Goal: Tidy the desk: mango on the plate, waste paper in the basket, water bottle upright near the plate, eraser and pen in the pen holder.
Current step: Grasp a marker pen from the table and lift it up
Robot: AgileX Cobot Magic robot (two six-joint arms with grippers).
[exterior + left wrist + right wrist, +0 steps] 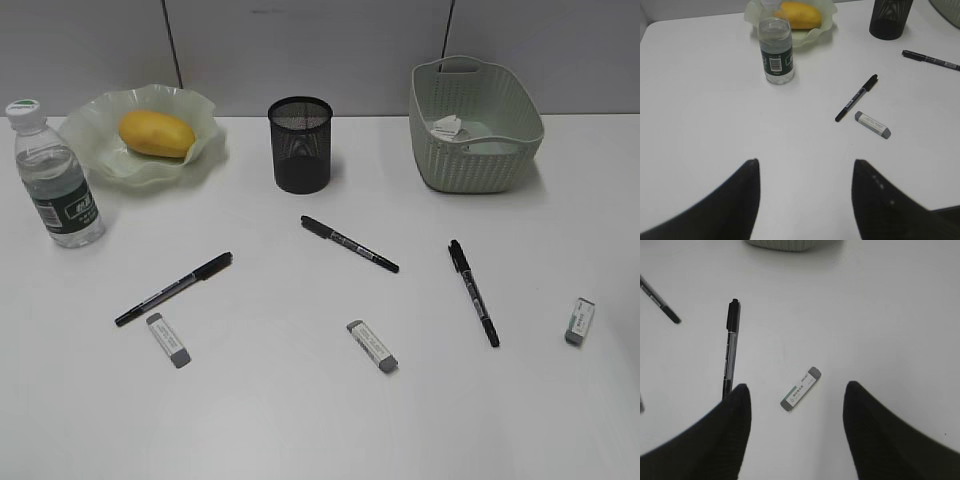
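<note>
The mango (157,133) lies on the wavy green plate (100,160) at the back left. The water bottle (55,180) stands upright beside the plate. The waste paper (446,126) lies in the basket (470,160). The black pen holder (300,145) stands at the back centre. Three black pens (175,288) (350,244) (473,291) and three erasers (168,339) (372,346) (580,321) lie on the desk (300,420). My left gripper (805,162) is open above bare desk. My right gripper (796,386) is open over the right eraser (800,388). Neither gripper shows in the exterior view.
In the left wrist view the bottle (776,50), mango (800,15), a pen (856,97) and an eraser (872,124) lie ahead. In the right wrist view a pen (731,347) lies left of the eraser and the basket's base (790,244) is at the top.
</note>
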